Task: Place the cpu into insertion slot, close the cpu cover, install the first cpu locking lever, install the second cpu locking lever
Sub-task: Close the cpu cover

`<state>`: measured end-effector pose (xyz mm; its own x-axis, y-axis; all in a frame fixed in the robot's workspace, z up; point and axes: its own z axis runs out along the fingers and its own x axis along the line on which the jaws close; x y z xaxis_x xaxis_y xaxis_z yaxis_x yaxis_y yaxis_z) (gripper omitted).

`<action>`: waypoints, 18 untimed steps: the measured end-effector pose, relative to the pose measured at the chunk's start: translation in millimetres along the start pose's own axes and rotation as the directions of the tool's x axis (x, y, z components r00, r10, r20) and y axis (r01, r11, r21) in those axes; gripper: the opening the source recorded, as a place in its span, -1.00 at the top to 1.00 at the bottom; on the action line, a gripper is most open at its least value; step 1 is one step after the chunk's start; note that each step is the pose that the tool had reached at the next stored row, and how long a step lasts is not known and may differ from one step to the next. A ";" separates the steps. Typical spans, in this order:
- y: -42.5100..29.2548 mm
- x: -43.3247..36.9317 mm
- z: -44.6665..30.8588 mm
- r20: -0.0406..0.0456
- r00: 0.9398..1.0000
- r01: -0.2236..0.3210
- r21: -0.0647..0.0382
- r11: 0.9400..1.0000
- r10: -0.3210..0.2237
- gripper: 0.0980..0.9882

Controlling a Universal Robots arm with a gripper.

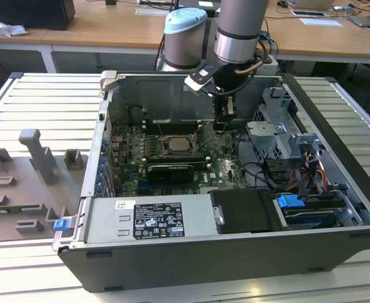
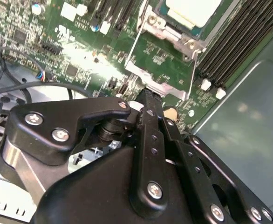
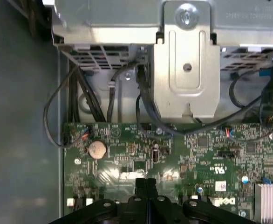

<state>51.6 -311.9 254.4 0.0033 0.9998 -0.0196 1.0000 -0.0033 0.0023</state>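
1. The cpu (image 1: 180, 144), a small thin square chip with a pale silvery-grey metal face, lies flat and face up inside the socket. In the second wrist view its face looks bright and bare.
2. The insertion slot (image 1: 168, 150), a small square socket with a silvery metal rim, sits on the green circuit board (image 1: 220, 165) and is filled by the chip.
3. The cpu cover (image 2: 171, 33), a dull-silver square metal frame plate, stands raised on its hinge beside the socket, leaving the chip uncovered.
4. A locking lever (image 2: 135, 44), a thin silvery wire rod, runs along one side of the frame; whether it is latched cannot be told.
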 end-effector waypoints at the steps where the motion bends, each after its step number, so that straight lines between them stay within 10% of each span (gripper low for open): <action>1: -2.1 0.0 0.0 0.000 1.000 0.000 0.000 1.000 0.000 0.98; 18: -27.3 -0.1 0.0 0.000 1.000 0.000 0.000 1.000 0.000 0.98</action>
<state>24.3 -311.9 254.3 0.0031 0.9998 -0.0193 1.0000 -0.0030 0.0023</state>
